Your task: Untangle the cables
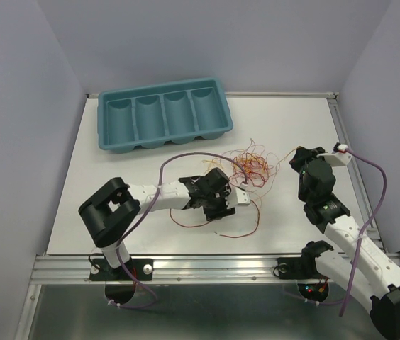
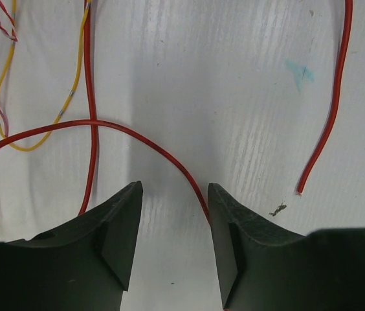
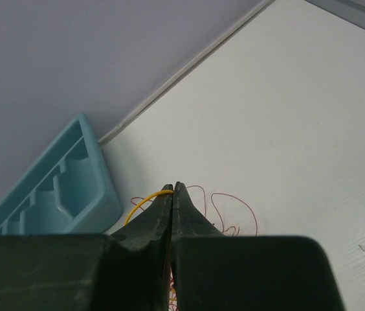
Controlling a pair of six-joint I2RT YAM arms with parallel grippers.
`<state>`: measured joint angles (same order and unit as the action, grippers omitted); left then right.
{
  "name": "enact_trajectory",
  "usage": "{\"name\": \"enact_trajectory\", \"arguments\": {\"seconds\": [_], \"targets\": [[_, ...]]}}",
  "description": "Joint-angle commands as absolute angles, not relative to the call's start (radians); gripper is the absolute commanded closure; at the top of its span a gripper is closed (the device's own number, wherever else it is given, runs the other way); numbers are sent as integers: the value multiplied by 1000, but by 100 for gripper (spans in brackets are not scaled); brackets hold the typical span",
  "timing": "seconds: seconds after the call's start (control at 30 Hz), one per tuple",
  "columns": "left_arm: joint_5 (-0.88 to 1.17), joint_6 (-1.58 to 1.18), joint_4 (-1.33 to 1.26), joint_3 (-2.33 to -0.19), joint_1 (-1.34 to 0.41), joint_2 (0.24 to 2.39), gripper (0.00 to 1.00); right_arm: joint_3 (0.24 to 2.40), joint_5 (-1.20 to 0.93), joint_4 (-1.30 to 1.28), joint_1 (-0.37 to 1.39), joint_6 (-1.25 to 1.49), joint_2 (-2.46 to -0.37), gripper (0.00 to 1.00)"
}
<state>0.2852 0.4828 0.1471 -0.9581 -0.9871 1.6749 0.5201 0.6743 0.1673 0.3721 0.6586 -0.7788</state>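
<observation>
Left gripper point(image 2: 174, 189) is hovering low over the desk point(image 2: 234, 97), jaws apart, a glossy red strand point(image 2: 169, 155) curving between them. Best centring it before pinching: it looks thin and springy. At its one o'clock the cables point(image 1: 250, 166) are lying in a curly knot. Right gripper point(image 3: 173, 188) is pressed shut, apparently pinching a yellow strand point(image 3: 145, 199). Moulded teal tray point(image 1: 163, 113) is sitting at eleven.

Lab bench: white table point(image 1: 292, 127), plain walls point(image 1: 221, 35), aluminium rail point(image 1: 207, 265)
</observation>
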Motion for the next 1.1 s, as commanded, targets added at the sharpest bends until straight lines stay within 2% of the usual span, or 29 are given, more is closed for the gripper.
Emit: {"name": "enact_trajectory", "arguments": {"seconds": [0.0, 0.17, 0.23, 0.37, 0.4, 0.43, 0.67, 0.9, 1.07], "targets": [[287, 479, 172, -997, -1002, 1703, 46, 499, 701, 187, 364, 660, -778, 100], [269, 482, 178, -1000, -1019, 1726, 50, 499, 701, 187, 364, 661, -776, 100], [247, 477, 178, -1003, -1020, 1746, 55, 499, 704, 187, 364, 663, -778, 99], [236, 483, 189, -1011, -1025, 1767, 80, 497, 709, 187, 364, 664, -776, 100], [233, 485, 190, -1012, -1025, 1758, 97, 494, 710, 187, 362, 667, -773, 99], [229, 485, 189, -1012, -1025, 1740, 100, 495, 715, 187, 364, 670, -775, 99], [235, 500, 178, -996, -1020, 1612, 100, 489, 747, 186, 365, 698, -796, 100], [207, 492, 201, -1061, -1009, 1292, 100, 485, 811, 170, 364, 747, -818, 100], [13, 477, 288, -1213, -1003, 1198, 100, 483, 825, 155, 364, 764, -825, 100]]}}
